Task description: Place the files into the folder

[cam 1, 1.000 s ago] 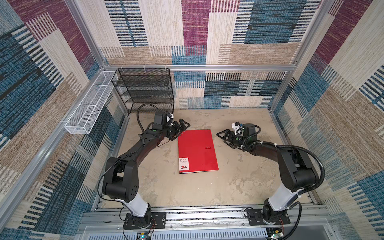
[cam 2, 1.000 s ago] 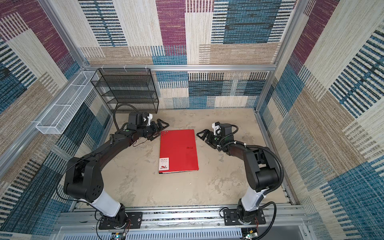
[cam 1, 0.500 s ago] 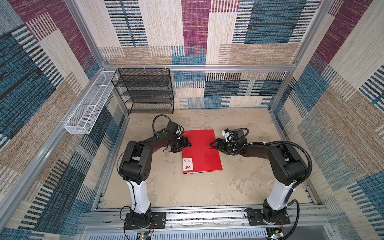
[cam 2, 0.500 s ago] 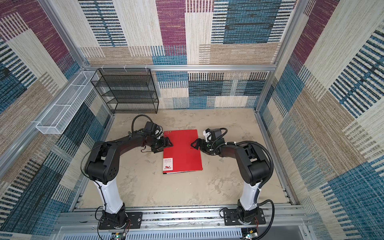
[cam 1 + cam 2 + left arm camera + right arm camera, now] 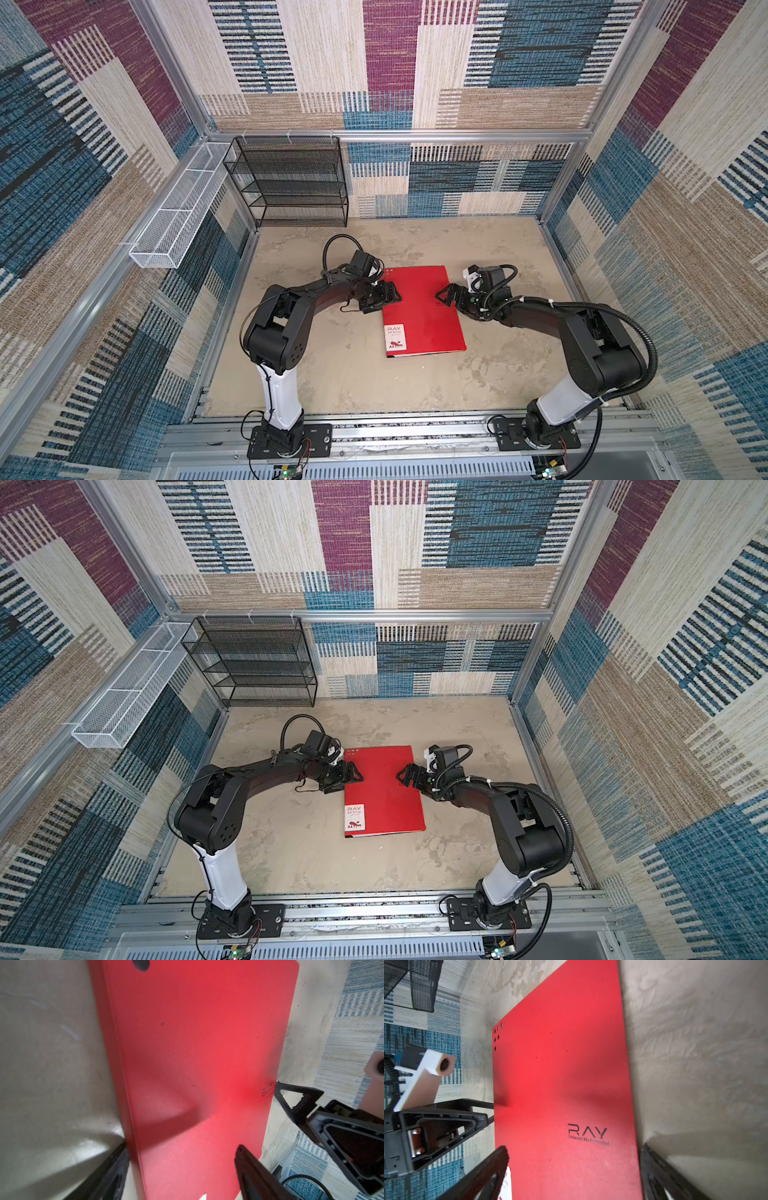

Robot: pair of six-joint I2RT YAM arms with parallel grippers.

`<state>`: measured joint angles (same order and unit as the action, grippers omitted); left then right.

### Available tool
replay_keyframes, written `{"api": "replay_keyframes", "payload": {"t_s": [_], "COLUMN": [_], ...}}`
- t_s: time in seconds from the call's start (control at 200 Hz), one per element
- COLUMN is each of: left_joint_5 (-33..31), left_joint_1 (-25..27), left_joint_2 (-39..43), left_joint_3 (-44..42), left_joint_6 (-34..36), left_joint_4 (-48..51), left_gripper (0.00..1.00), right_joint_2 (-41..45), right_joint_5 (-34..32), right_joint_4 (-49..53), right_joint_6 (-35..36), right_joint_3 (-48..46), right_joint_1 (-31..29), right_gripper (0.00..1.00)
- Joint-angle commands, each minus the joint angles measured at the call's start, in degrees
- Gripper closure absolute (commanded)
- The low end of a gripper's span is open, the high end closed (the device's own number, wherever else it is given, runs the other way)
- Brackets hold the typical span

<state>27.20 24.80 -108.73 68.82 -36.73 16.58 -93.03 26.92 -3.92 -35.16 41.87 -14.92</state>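
I read the left gripper [image 5: 388, 298] as spread wide, straddling the left edge of the folder [image 5: 422, 322]. The right gripper [image 5: 446, 295] is likewise spread, straddling the right edge. The folder lies closed and flat, red cover up, at the middle of the table [image 5: 332, 374].

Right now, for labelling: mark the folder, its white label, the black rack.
folder [image 5: 415, 316], in a top view, red cover
white label [image 5: 395, 337], in a top view, centre
black rack [image 5: 291, 187], in a top view, shelf
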Motion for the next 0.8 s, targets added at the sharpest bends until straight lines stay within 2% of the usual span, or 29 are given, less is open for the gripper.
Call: {"api": "replay_keyframes", "payload": {"t_s": [0.0, 0.085, 0.185, 0.24, 0.31, 0.371, 0.411, 0.456, 0.516, 0.581, 0.651, 0.796], "left_joint_5": [-1.42, -4.56, -13.19, -21.68, -33.76, -43.62, -50.01, -55.11, -58.92, -62.21, -63.76, -62.38], "left_joint_1": [-1.72, -3.87, -6.79, -8.03, -9.51, -10.44, -10.48, -10.64, -11.74, -13.33, -15.20, -16.97], "left_joint_2": [3.19, 9.50, 18.49, 23.02, 28.10, 31.24, 32.96, 34.20, 34.72, 33.68, 31.56, 26.24], "left_joint_3": [1.85, 2.60, 0.16, -2.39, -5.49, -9.75, -13.94, -18.59, -22.63, -25.08, -27.98, -37.62], "left_joint_6": [-0.60, 1.67, 4.55, 5.12, 5.78, 7.61, 9.87, 12.53, 16.70, 20.17, 22.12, 29.57], "left_joint_4": [1.49, 1.84, 0.73, 0.12, 0.20, -1.80, -5.58, -10.43, -14.21, -16.35, -19.87, -42.89], "left_gripper": [0.01, 0.01, 0.01, 0.01, 0.01, 0.01, 0.01, 0.01, 0.01, 0.01, 0.01, 0.02], "right_joint_2": [3.07, 8.30, 15.03, 18.66, 23.42, 27.08, 29.10, 30.74, 31.97, 31.29, 28.98, 20.48], "right_joint_5": [-3.97, -11.77, -15.44, -20.35, -31.54, -40.05, -42.41, -41.06, -39.98, -42.57, -44.63, -45.19], "right_joint_4": [2.44, 7.40, 9.98, 11.01, 12.63, 10.21, 6.03, -2.44, -16.30, -24.98, -30.07, -41.99], "right_joint_6": [-0.43, 0.47, 4.46, 6.37, 8.10, 10.84, 12.92, 18.18, 25.33, 26.09, 26.85, 25.01], "right_joint_3": [0.35, 3.06, 7.13, 8.76, 10.38, 8.93, 6.41, 1.62, -6.95, -13.36, -17.02, -22.60], "right_joint_1": [0.22, 1.17, 4.06, 5.26, 5.77, 5.99, 6.72, 8.10, 8.41, 8.80, 9.83, 12.55], "right_gripper": [0.00, 0.00, 0.00, 0.00, 0.00, 0.00, 0.00, 0.00, 0.00, 0.00, 0.00, 0.00]}}
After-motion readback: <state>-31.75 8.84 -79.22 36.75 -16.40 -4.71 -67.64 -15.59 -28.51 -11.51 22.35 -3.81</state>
